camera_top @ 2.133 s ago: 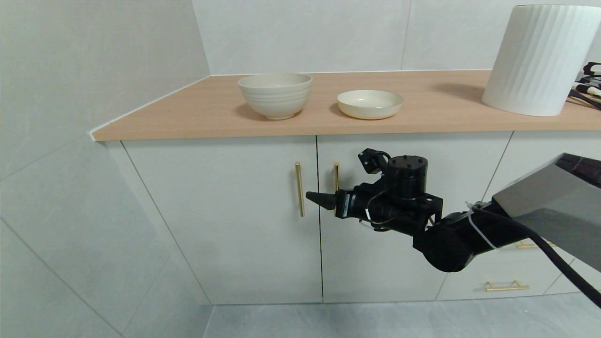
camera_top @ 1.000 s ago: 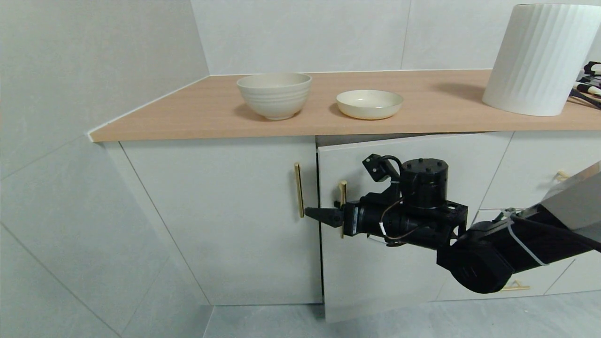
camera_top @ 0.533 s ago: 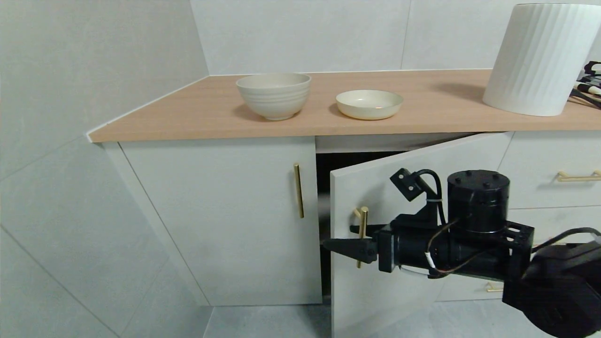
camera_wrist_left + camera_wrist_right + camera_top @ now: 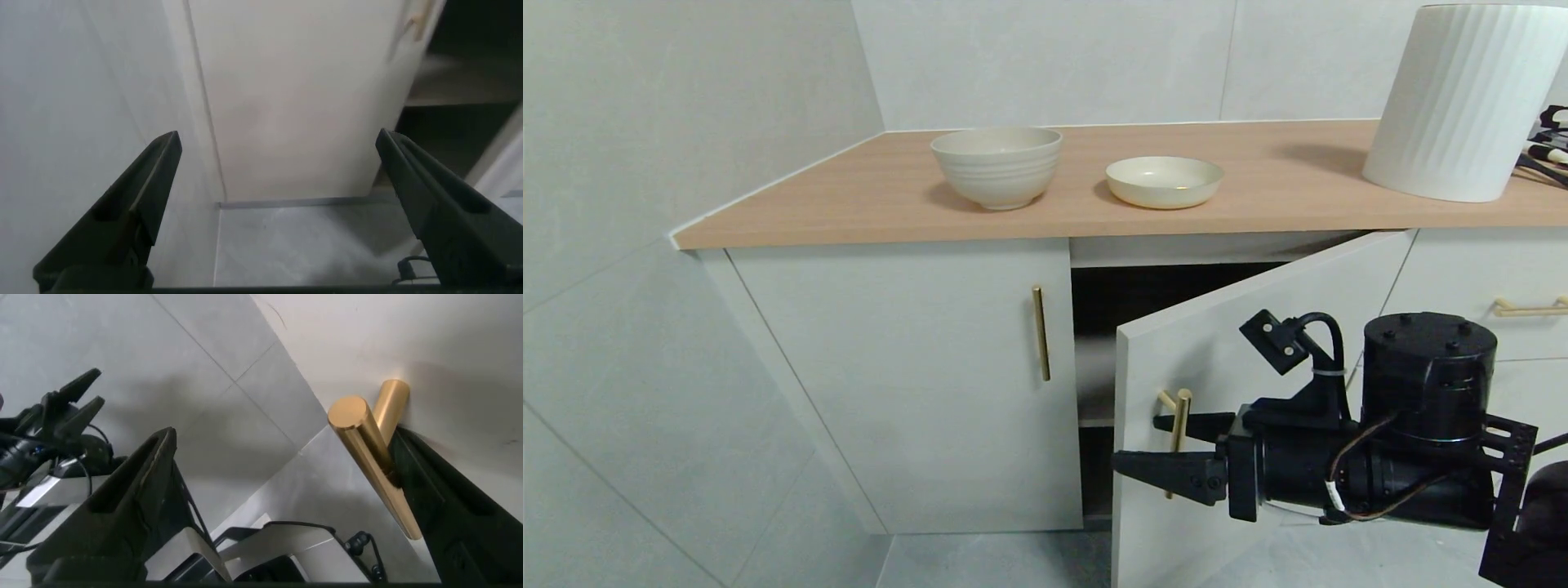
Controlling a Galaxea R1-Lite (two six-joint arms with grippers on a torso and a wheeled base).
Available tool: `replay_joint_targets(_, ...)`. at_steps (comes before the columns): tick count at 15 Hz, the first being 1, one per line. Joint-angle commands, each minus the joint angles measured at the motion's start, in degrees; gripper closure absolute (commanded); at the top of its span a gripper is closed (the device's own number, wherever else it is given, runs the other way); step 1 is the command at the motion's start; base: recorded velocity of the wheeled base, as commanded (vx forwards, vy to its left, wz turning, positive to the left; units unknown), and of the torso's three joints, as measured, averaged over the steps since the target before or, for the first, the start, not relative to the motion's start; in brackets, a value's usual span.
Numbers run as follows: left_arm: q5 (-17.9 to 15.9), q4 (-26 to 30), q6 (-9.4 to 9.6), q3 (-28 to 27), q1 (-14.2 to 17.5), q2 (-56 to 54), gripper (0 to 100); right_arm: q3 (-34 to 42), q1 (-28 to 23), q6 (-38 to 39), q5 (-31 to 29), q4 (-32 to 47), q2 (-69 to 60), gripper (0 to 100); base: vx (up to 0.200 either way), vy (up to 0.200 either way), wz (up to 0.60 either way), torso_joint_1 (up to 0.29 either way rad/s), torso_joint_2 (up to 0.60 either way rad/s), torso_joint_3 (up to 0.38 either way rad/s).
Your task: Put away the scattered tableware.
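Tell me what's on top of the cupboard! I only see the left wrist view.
Observer: A ribbed cream bowl sits on the wooden countertop.
Operator: Anything beside it?
Observer: A shallow cream dish, apart, on the bowl's right.
Operator: Where's the other arm?
Observer: The right gripper has its jaws either side of the gold handle on the half-open cabinet door.

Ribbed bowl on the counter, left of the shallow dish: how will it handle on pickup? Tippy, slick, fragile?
The ribbed bowl looks rigid with a smooth glazed finish, so probably slick under a pinch and breakable if dropped. It is deep on a narrow foot, so a push high on its wall may tip it rather than slide it.
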Motion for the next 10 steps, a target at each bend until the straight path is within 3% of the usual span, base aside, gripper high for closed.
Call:
replay_joint_targets(1, -5.3, 1.9, -0.16, -7.7, -0.2, 1.5, 0, 0.2, 0.1, 0.1, 0.4, -0.2, -0.4, 0, 0.000, 0.000, 0.00, 0.000, 0.00, 0.000)
replay_joint_targets(3, -10.4, 5.7, -1.74, -14.7, -1.1, 5.8, 0, 0.2, 0.1, 0.1, 0.4, -0.2, -0.3, 0, 0.000, 0.000, 0.00, 0.000, 0.00, 0.000)
replay_joint_targets(5, -20.2, 6.1, -2.18, -20.6, -3.4, 14.7, 0, 0.1, 0.1, 0.1, 0.4, -0.2, -0.4, 0, 0.000, 0.000, 0.00, 0.000, 0.00, 0.000)
replay_joint_targets(7, -22.7, 6.1, -3.67, -24.5, -3.5, 22.0, 0, 0.1, 0.1, 0.1, 0.4, -0.2, -0.5, 0, 0.000, 0.000, 0.00, 0.000, 0.00, 0.000)
replay_joint_targets(10, -26.9, 4.9, -3.67, -33.8, -3.7, 41.0, 0, 0.2, 0.1, 0.1, 0.4, -0.2, -0.7, 0, 0.000, 0.000, 0.00, 0.000, 0.00, 0.000)
